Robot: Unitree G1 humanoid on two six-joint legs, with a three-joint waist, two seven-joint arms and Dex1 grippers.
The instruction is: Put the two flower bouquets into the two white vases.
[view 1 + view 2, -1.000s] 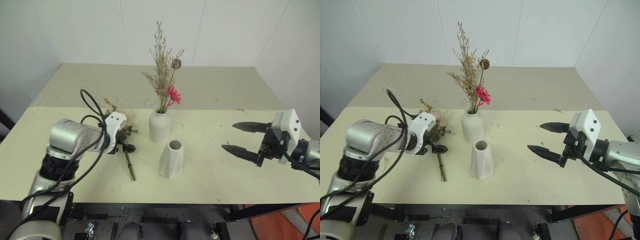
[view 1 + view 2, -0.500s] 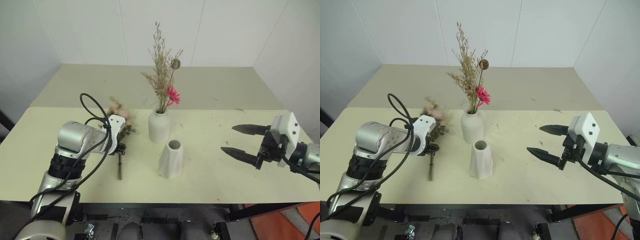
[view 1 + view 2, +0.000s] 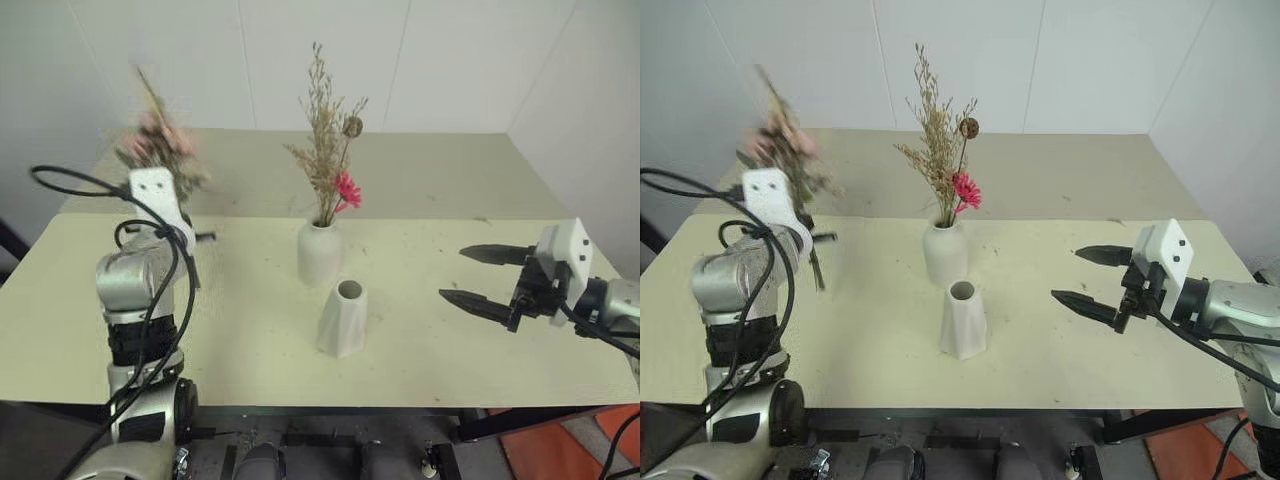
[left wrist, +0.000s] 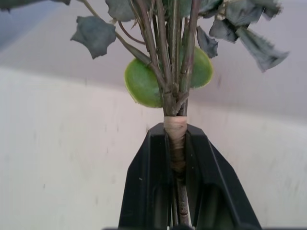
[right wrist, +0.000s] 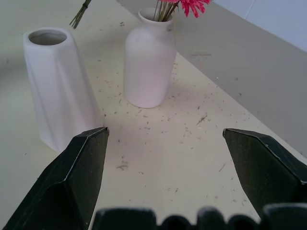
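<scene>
Pale pink roses, green leaves and cream plumes make up the fuller bouquet [image 3: 157, 143], which is held up in the air above the left end of the table [image 3: 420, 330], its head blurred against the wall and its stems hanging down below the grip. The left gripper [image 4: 176, 158] is clenched on the taped part of those stems, the two black fingers [image 4: 146, 191] pressed against them from either side. The slim bouquet [image 3: 330, 150], with its magenta daisy, beige dried grasses and brown seed pod, stands upright in the rounded bottle vase [image 3: 318, 253] near the middle of the table. Just in front of that vase, a little toward the robot's right, the faceted vase [image 3: 342, 318] stands upright with its mouth empty; the two vases are close but apart. The right gripper [image 3: 485, 277] hangs over the right side of the table, well apart from both vases, its fingers spread wide and grasping nothing. Small bits of plant debris [image 5: 201, 118] lie scattered on the tabletop around the vases.
</scene>
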